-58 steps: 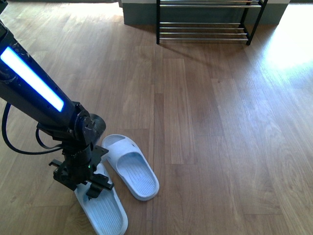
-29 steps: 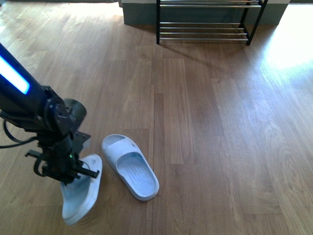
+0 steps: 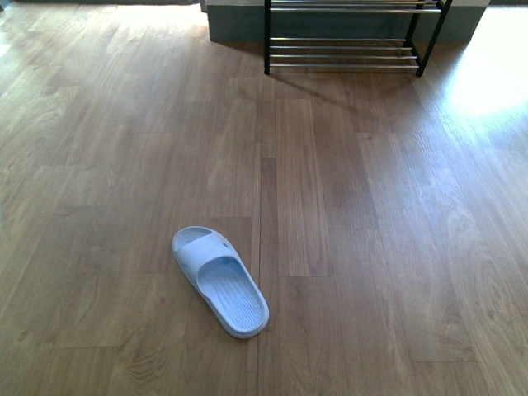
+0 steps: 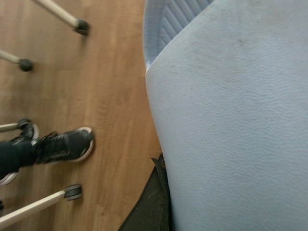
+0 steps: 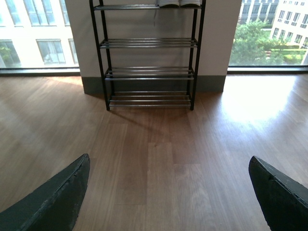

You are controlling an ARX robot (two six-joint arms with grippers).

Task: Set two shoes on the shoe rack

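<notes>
Front view: pale blue slide [image 3: 220, 280] lay on floor [image 3: 371, 231], well apart from shoe rack [image 3: 346, 40]; left gripper [image 4: 156, 197] clasped second slide [image 4: 231, 120]; right gripper [image 5: 168, 162] jaws spread wide.

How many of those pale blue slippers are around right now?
2. The floor slide lies flat ahead of the robot; the held slide fills the left wrist view, well off the wooden floor.

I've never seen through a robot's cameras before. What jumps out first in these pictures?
A lone pale blue slide lies on the wooden floor, near and left of centre in the front view. Ahead, between bright windows, stands a black shoe rack with shiny bars. The left wrist view is almost filled by a second slide held close to the camera, with someone's black sneaker on the floor beyond.
</notes>
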